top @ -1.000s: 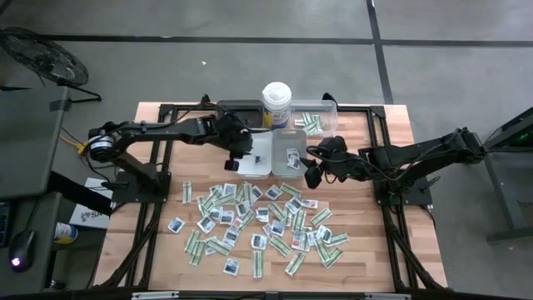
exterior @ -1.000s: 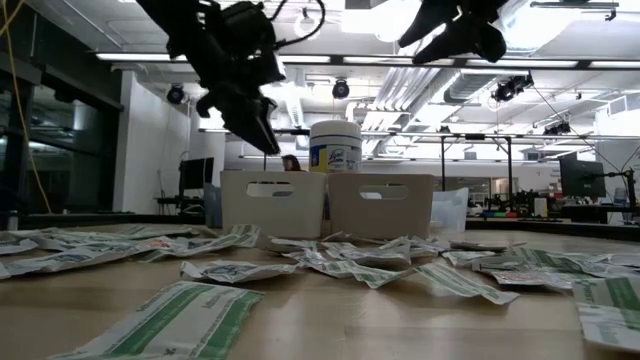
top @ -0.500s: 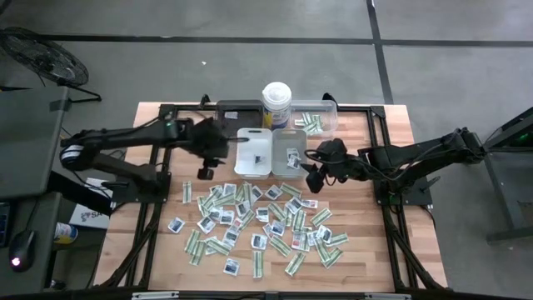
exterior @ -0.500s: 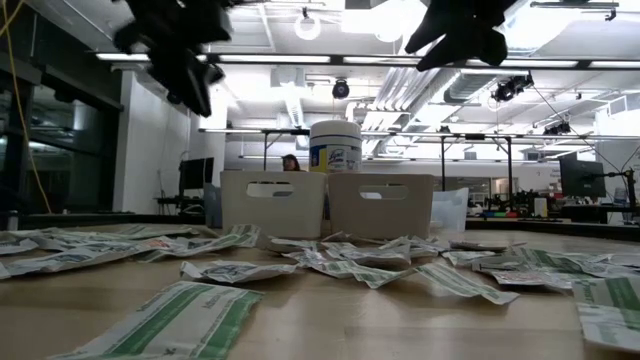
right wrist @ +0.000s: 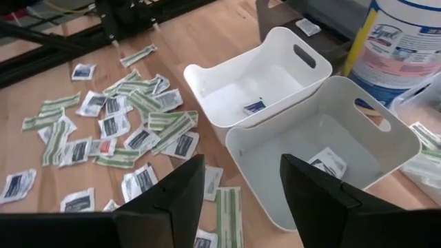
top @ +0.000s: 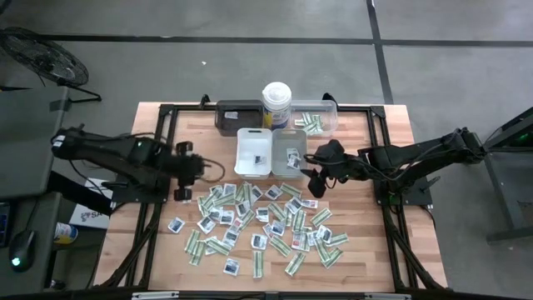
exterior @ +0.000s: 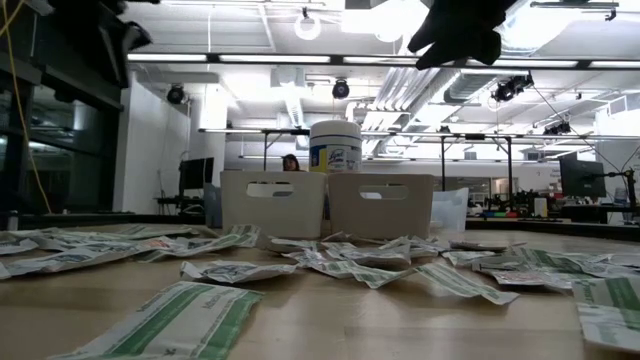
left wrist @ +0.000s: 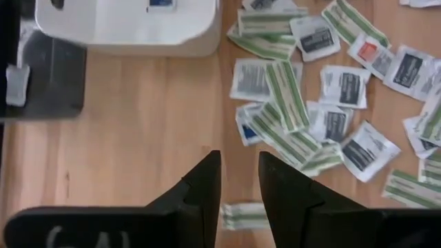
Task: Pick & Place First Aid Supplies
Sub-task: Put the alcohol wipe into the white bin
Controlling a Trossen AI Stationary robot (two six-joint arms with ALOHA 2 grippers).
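Left gripper (top: 185, 181) near the table's (top: 383, 250) left edge, over a green strip (left wrist: 242, 215), jaws slightly apart, empty. Right gripper (top: 312, 177) beside the grey bin (top: 288, 152), jaws spread, empty.

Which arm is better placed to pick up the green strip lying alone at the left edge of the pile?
Left. The left hand hovers directly above that strip; the right hand is across the pile.

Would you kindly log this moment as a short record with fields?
Left tool: open, empty, above a green strip at the pile's left edge
Right tool: open, empty, near the two white bins
Left bin: one small packet
Right bin: white sachet
Loose packets: scattered on table
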